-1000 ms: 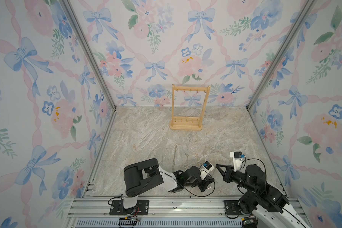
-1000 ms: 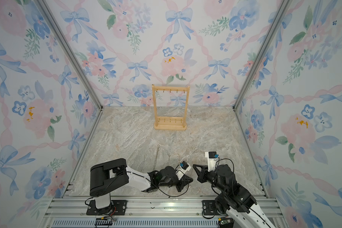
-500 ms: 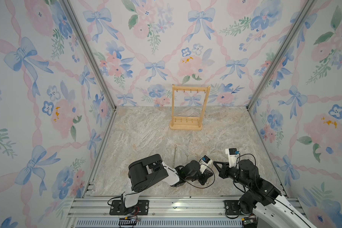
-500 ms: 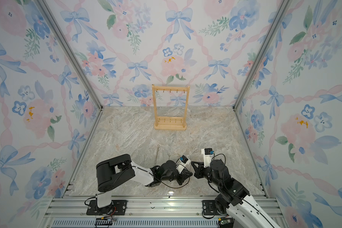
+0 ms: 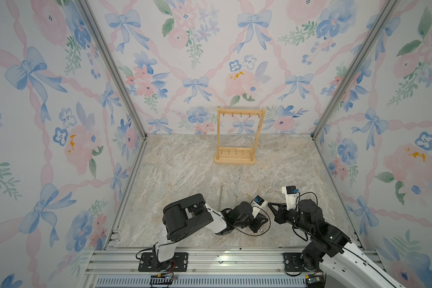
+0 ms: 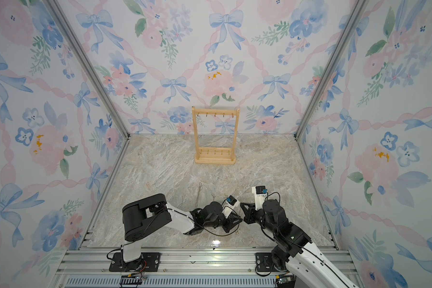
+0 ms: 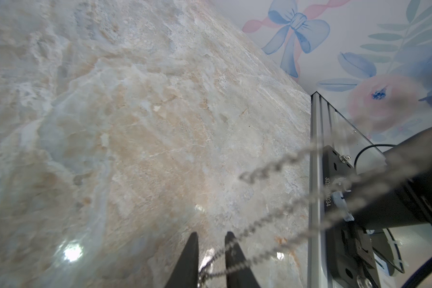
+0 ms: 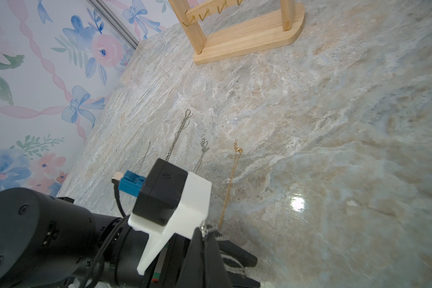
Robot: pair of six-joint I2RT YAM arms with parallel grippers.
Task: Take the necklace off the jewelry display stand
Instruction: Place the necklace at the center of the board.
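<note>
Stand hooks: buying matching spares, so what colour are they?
Gold-coloured; the hooks on the stand show best in the right wrist view.

I look past my right gripper, its dark fingers meeting in a point and pinching the silver clasp of a necklace. The left arm's black-and-white wrist camera fills the foreground beside it. Beyond, on the marble table, a gold chain and three silver chains lie stretched out side by side. Farther off stands the jewelry display stand, brass hooks on its low rail. Floral wallpaper covers the wall.
</note>
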